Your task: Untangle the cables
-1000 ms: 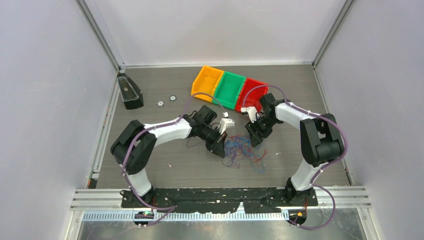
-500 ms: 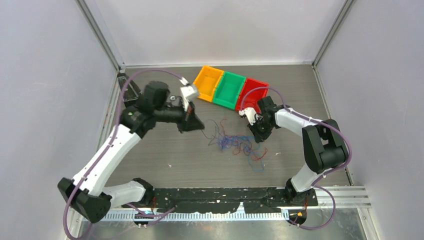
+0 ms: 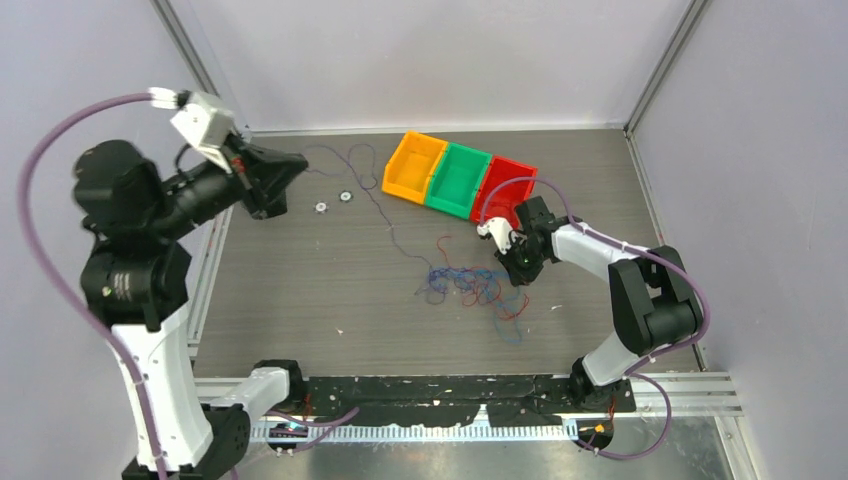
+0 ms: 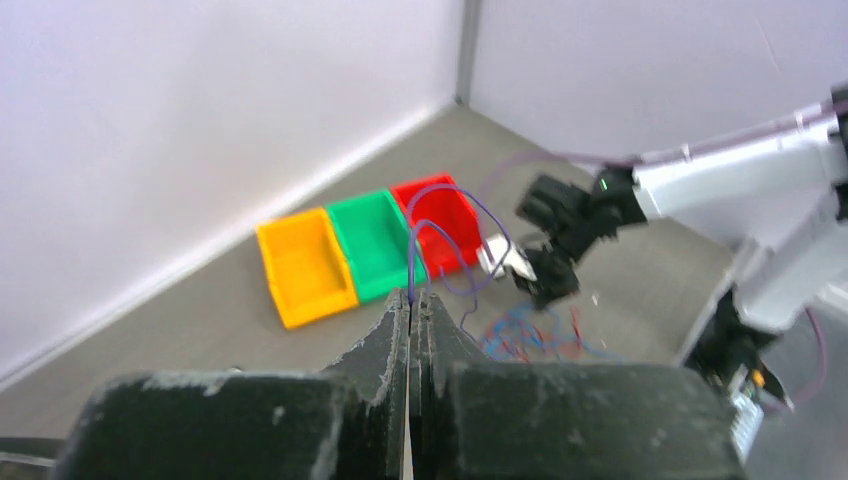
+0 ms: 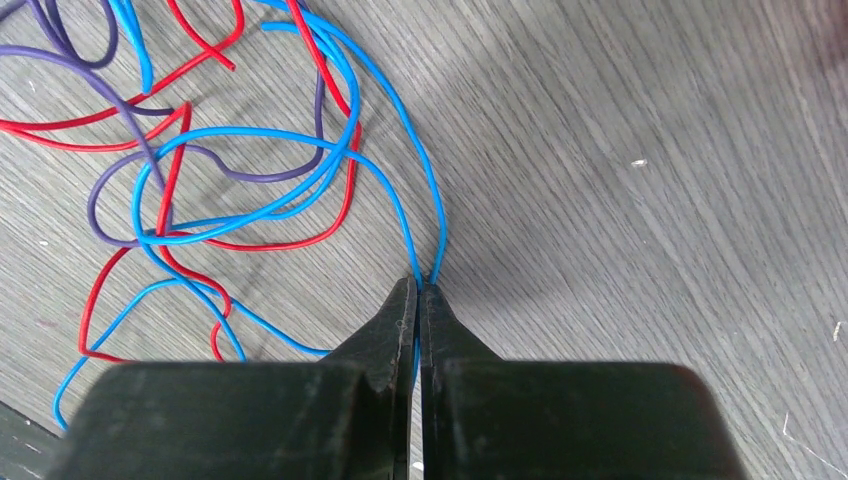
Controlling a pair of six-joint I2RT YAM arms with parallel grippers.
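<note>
The cables lie as a red, blue and dark purple tangle (image 3: 470, 288) on the table's middle. My left gripper (image 3: 298, 160) is raised high at the back left, shut on one dark purple wire (image 3: 385, 222). That wire stretches from the jaws down into the tangle. The left wrist view shows the wire (image 4: 412, 250) pinched at the left gripper's (image 4: 410, 297) tips. My right gripper (image 3: 515, 265) is low at the tangle's right edge, and in the right wrist view it (image 5: 420, 287) is shut on a blue wire (image 5: 400, 200). Red wire (image 5: 150, 120) and purple wire (image 5: 120, 190) loops lie beside it.
Orange (image 3: 415, 165), green (image 3: 458, 178) and red (image 3: 505, 185) bins stand in a row at the back. A black box (image 3: 258, 195) sits at the back left, partly behind my left gripper. Two small washers (image 3: 333, 202) lie near it. Walls enclose three sides.
My left arm has swung up and back to the left, pulling the purple wire out of the tangle. The tangle has spread. My right gripper has stayed low at the tangle's right edge.
</note>
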